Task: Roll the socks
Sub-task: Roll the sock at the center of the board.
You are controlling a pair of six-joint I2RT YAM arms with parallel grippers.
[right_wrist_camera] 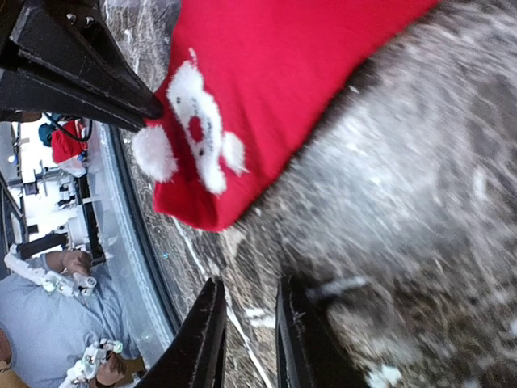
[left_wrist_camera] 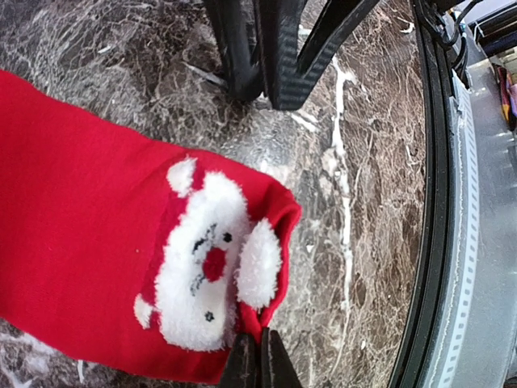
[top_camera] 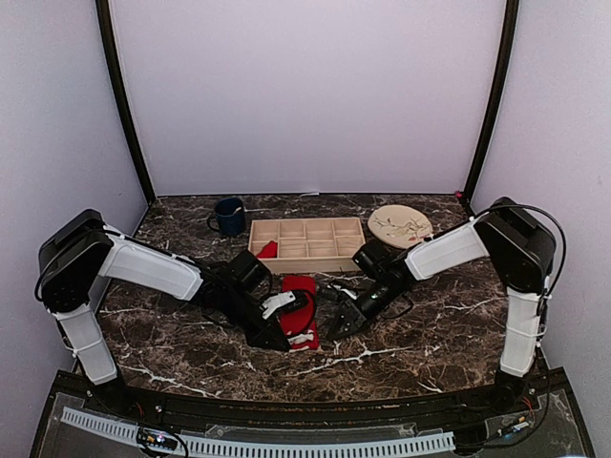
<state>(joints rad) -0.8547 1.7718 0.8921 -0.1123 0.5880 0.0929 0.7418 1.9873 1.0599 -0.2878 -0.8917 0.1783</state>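
One red sock (top_camera: 300, 294) with a white Santa face (left_wrist_camera: 202, 267) lies flat on the marble table between the two arms. My left gripper (left_wrist_camera: 260, 360) is shut, pinching the sock's near corner by the white fluffy patch (left_wrist_camera: 258, 263); seen from above it (top_camera: 289, 338) sits at the sock's near end. My right gripper (right_wrist_camera: 246, 323) stands open just right of the sock (right_wrist_camera: 275, 89), with only bare marble between its fingers, apart from the fabric; from above it (top_camera: 337, 327) hovers low. A second red sock (top_camera: 267, 250) sits in the tray's near-left compartment.
The wooden compartment tray (top_camera: 307, 221) stands behind the sock. A dark blue mug (top_camera: 229, 217) is at its left and a round tan plate (top_camera: 399, 225) at its right. The black front rail (left_wrist_camera: 440, 202) runs close to the sock's near end.
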